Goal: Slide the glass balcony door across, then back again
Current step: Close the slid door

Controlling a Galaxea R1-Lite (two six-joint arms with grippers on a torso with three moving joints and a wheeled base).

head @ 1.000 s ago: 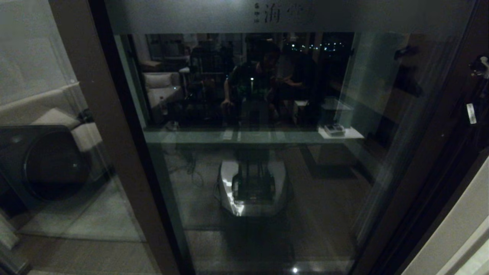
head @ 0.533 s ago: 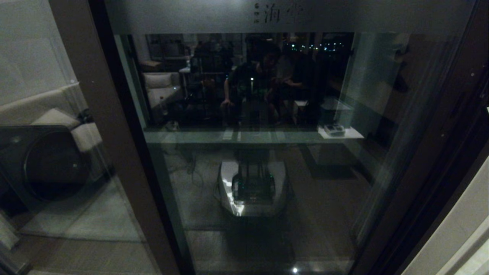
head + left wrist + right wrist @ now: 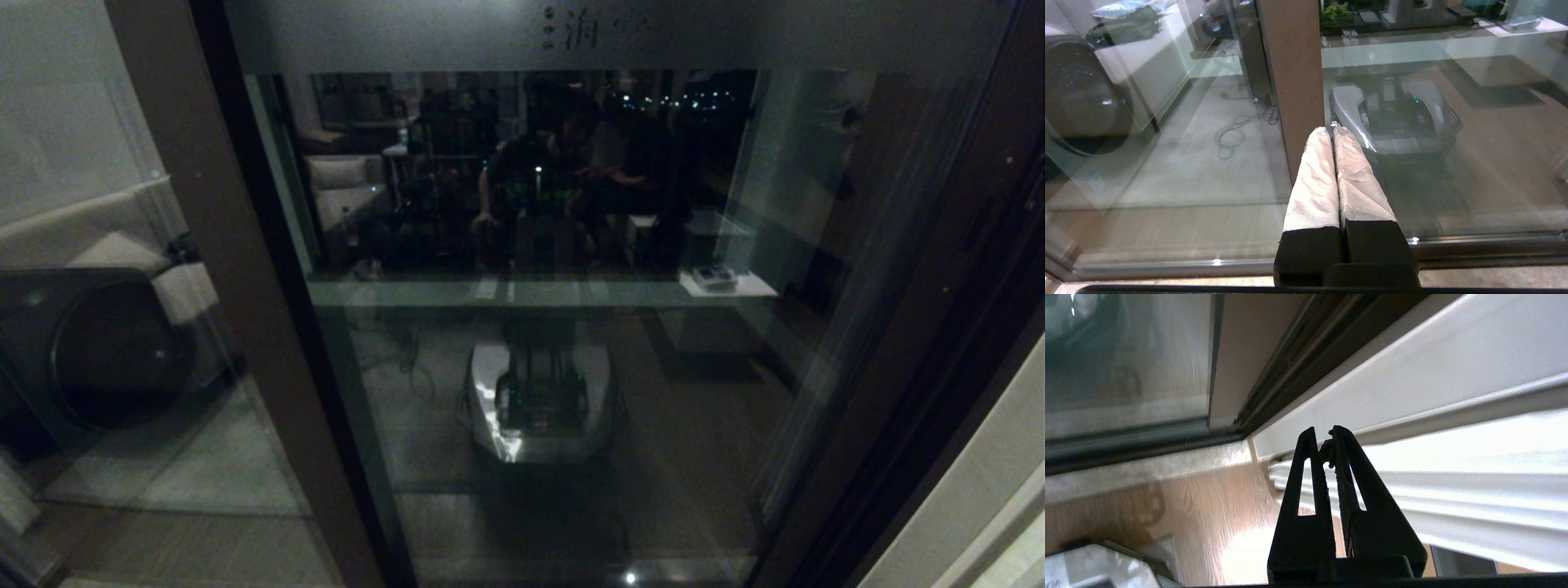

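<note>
Glass balcony door (image 3: 555, 367) fills the dim head view, hiding both arms; both grippers' jaws closed, empty

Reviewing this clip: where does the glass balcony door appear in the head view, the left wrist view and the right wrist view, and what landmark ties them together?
Head view: the glass balcony door fills the middle, frosted strip on top.
Left wrist view: its pane lies beyond the shut left gripper.
Right wrist view: only a lower corner shows, beyond the shut right gripper.
Shared landmark: the brown door frame; the reflected robot base links head and left wrist views.
</note>
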